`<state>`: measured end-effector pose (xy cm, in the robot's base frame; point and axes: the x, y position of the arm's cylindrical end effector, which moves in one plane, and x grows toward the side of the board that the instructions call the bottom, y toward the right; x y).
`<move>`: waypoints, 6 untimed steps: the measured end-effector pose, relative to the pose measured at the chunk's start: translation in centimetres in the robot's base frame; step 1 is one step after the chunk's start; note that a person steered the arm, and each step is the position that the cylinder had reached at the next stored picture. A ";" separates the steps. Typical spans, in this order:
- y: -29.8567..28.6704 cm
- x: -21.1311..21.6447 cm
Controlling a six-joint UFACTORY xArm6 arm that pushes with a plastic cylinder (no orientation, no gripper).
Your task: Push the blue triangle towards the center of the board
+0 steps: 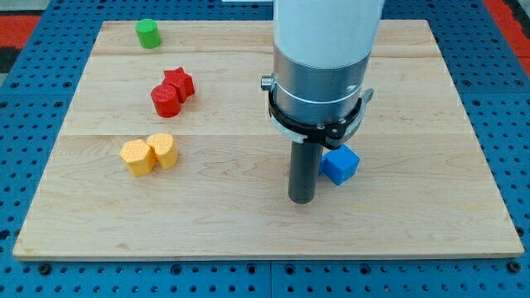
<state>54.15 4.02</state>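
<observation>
My tip (301, 199) rests on the wooden board (248, 223), right of the view's middle and toward the bottom. A blue block (340, 164) sits just to the right of the rod, touching it or nearly so. It looks more like a cube than a triangle from here; its left edge shows. Part of another blue block shows between the rod and the cube; the arm's white body hides part of the board behind it.
A green cylinder (148, 34) stands at the top left. A red star (180, 83) and a red cylinder (165, 100) touch each other at the left. Two yellow-orange blocks (136, 156) (163, 151) sit side by side below them.
</observation>
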 end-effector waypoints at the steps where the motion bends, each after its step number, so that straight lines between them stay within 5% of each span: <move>1: 0.0 0.0; 4: 2.0 -4.5; 6: 2.2 -11.5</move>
